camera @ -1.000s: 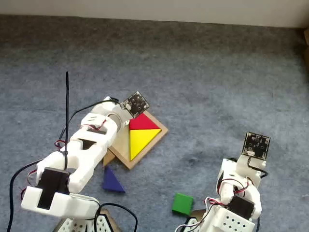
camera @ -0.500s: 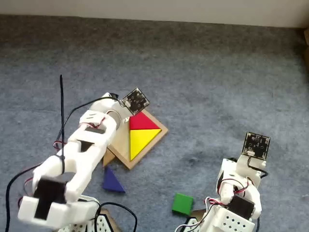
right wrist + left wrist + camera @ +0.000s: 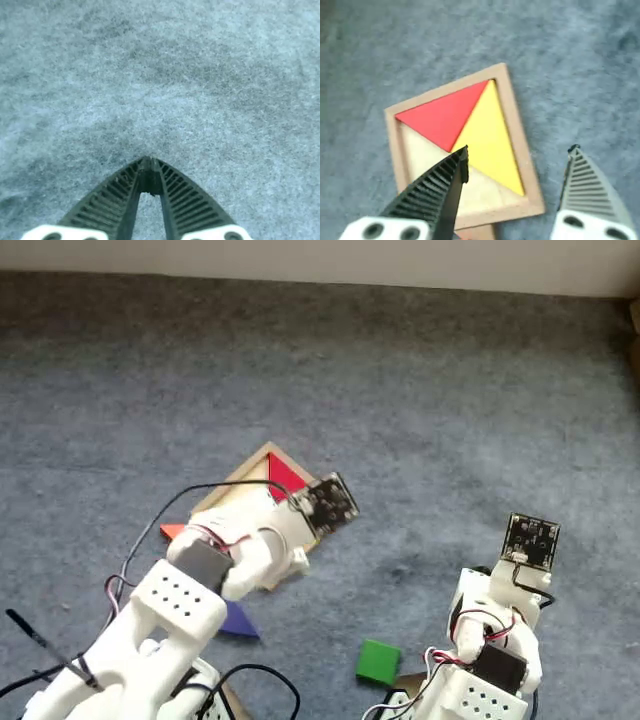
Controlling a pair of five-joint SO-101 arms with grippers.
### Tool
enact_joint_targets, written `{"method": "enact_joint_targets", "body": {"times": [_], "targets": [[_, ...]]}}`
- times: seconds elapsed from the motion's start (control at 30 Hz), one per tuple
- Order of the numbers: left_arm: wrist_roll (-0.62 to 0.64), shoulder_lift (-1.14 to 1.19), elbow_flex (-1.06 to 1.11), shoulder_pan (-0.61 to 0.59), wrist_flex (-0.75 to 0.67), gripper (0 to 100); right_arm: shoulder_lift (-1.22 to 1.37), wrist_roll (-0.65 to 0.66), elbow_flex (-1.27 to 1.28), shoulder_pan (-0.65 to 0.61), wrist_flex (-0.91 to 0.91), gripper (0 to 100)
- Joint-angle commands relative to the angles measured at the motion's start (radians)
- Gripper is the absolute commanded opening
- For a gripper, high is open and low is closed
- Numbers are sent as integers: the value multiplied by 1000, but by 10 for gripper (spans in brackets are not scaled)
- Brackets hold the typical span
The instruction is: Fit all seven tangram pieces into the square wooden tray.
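Observation:
The square wooden tray (image 3: 517,135) holds a red triangle (image 3: 442,117) and a yellow triangle (image 3: 492,142); the rest of its floor is bare wood. My left gripper (image 3: 517,155) hangs open above the tray's near part, one fingertip over the bare floor, the other beyond the rim over carpet. In the high view the left arm (image 3: 250,550) covers much of the tray (image 3: 240,485); the red triangle (image 3: 285,475) shows beside it. Loose on the carpet lie an orange piece (image 3: 172,531), a blue triangle (image 3: 238,620) and a green square (image 3: 379,661). My right gripper (image 3: 147,161) is shut over carpet.
Grey-blue carpet covers the whole table. The right arm (image 3: 500,630) sits folded at the near right, with the green square just to its left. Open carpet stretches behind and to the right of the tray. A black cable loops over the left arm.
The left arm has swung from the tray's left side to its near right, uncovering the tray's far corner and the orange piece and hiding the yellow triangle. The right arm stayed still.

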Motion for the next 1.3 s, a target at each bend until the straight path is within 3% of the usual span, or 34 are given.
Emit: {"method": "enact_joint_targets", "body": {"times": [0.0, 0.2, 0.47, 0.7, 0.9, 1.27], "targets": [[28, 21, -73, 143, 94, 325, -13, -8, 79, 13, -22, 6], [29, 177, -82, 329, 106, 326, -13, -8, 79, 24, -28, 6], [63, 295, -148, 458, 89, 326, -13, -8, 81, 263, -139, 6], [78, 466, -213, 535, -20, 327, -13, -8, 104, 262, -150, 6], [78, 619, -311, 579, -20, 327, -13, -8, 117, 262, -154, 6], [74, 694, -329, 621, -25, 316, -13, -8, 117, 262, -154, 6]]}}
